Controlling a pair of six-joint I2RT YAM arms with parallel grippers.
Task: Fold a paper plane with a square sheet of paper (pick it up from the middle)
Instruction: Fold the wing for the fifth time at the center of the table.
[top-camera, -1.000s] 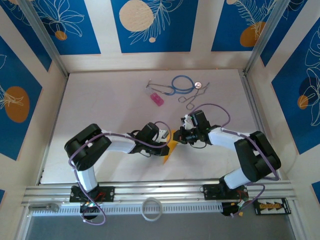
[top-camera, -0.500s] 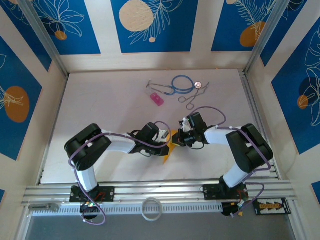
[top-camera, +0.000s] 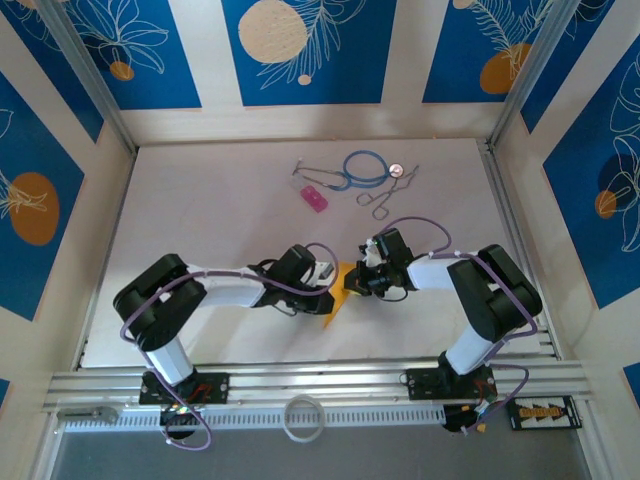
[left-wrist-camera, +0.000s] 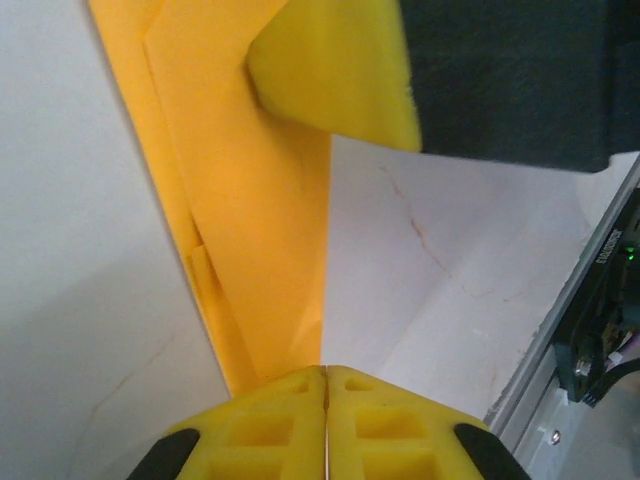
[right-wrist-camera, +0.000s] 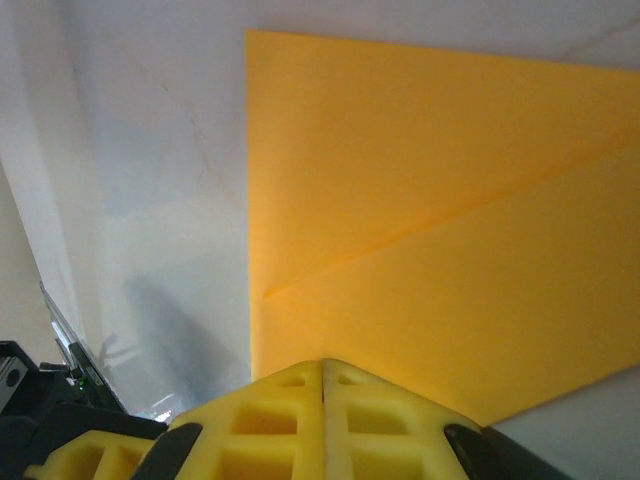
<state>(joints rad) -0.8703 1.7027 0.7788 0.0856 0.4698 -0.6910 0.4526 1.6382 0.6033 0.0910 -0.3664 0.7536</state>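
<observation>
The square sheet of paper (top-camera: 334, 305), orange-yellow, lies folded into a narrow pointed shape at the middle of the table, its tip towards the near edge. My left gripper (top-camera: 333, 283) comes at it from the left. In the left wrist view its jaws (left-wrist-camera: 325, 372) are shut, and the paper's (left-wrist-camera: 250, 250) straight folded edge runs into their seam. My right gripper (top-camera: 352, 285) comes from the right, shut, its tips (right-wrist-camera: 322, 362) resting on the paper's (right-wrist-camera: 420, 220) creased face. A right fingertip (left-wrist-camera: 330, 70) also sits on the paper.
A small pink block (top-camera: 314, 197), a blue looped cord (top-camera: 365, 167) and metal scissors (top-camera: 385, 197) lie at the far middle of the table. A white ring (top-camera: 303, 417) sits by the near metal rail (top-camera: 320, 383). Walls close in left, right and behind.
The right arm has drawn in leftwards, its elbow closer to the paper. The left arm's elbow has shifted slightly left. Both grippers stay at the paper.
</observation>
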